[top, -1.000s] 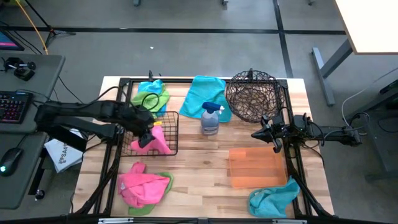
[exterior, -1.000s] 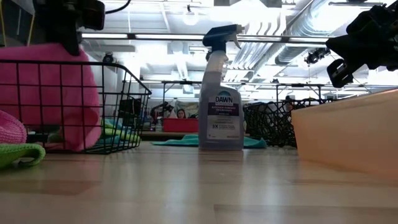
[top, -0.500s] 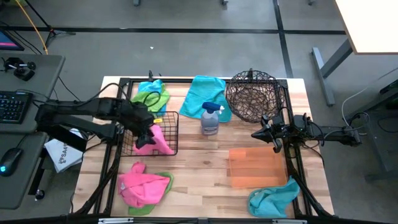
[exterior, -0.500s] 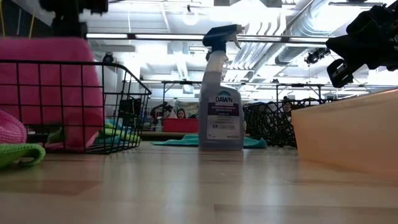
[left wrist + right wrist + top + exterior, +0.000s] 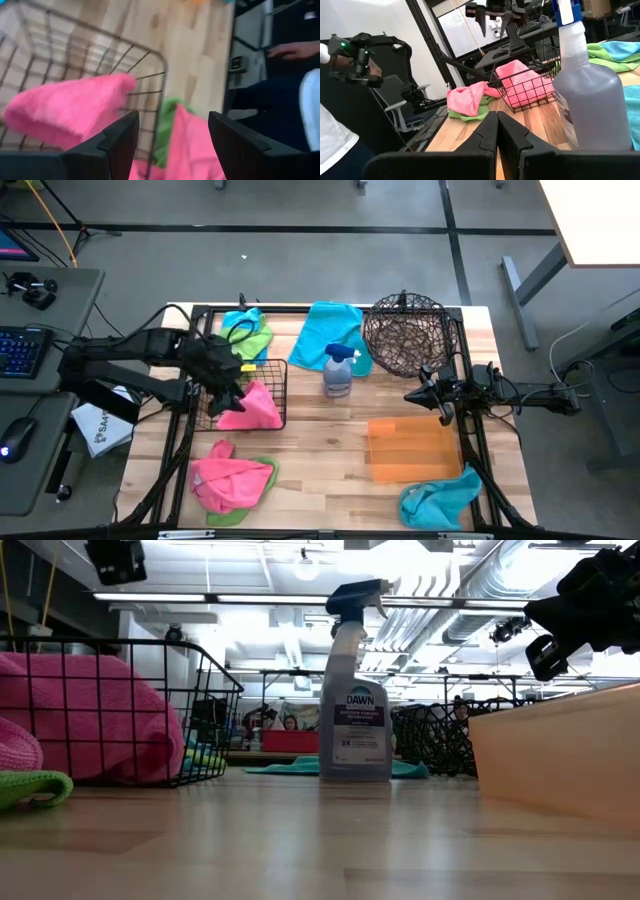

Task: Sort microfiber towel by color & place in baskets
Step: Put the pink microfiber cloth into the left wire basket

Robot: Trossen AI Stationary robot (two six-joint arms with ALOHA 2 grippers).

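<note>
Wooden table, lit workshop behind

From straight overhead we see the whole table and both arms. At tabletop height we look level across the wood into the room, close to the spray bottle. From the left wrist we look steeply down, very near, into the black wire-grid basket, with a seated person past the table edge. From the right wrist we face across the table toward that same basket, which all four views share.
</note>
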